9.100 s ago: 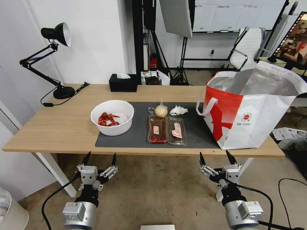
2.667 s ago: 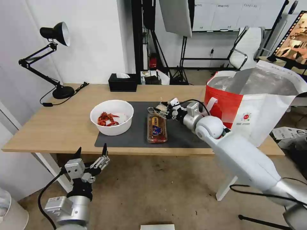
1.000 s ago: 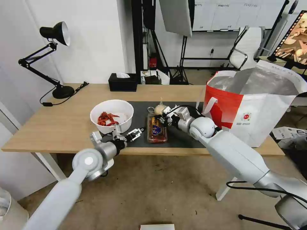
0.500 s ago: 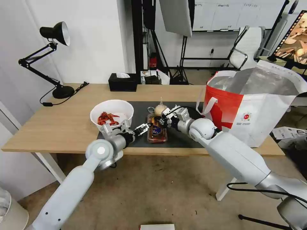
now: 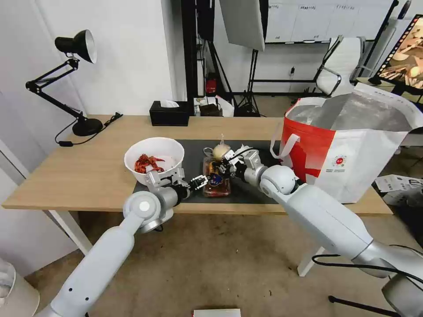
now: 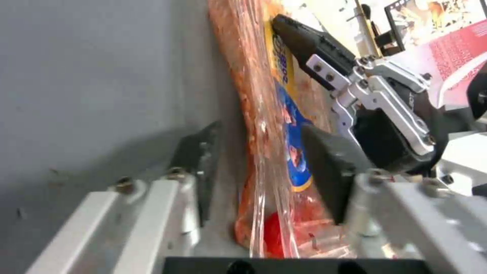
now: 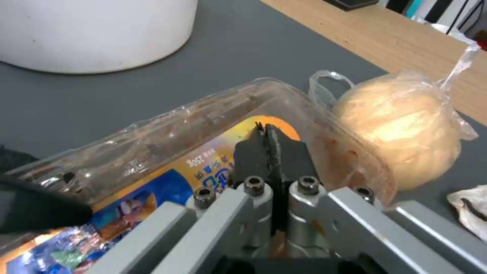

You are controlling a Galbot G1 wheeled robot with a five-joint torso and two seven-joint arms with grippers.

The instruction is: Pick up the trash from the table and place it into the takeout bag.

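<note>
The clear clamshell tray [image 5: 216, 181] lies closed on the dark mat [image 5: 194, 155] of the table [image 5: 88, 171]. My left gripper [image 5: 202, 180] is open, its fingers either side of the tray's [image 6: 269, 114] near edge. Shut, my right gripper [image 7: 264, 129] rests its tips on the tray's labelled lid [image 7: 203, 160]. The knotted bag with the beige ball [image 5: 220, 151] sits just behind the tray. To the left stands the white bowl [image 5: 154, 159] with red scraps. A bit of crumpled napkin [image 7: 471, 213] lies beside the ball. The takeout bag [image 5: 352, 149] stands open at the right.
A black tissue box [image 5: 169, 113] and a black desk lamp [image 5: 75, 79] stand at the table's back and left. Bare wood lies left of the mat. A white chair [image 5: 341, 66] and stands are in the room behind.
My left arm has come down from the table's front edge and reached right past the bowl to the tray's edge. The right gripper has come down onto the tray's lid.
</note>
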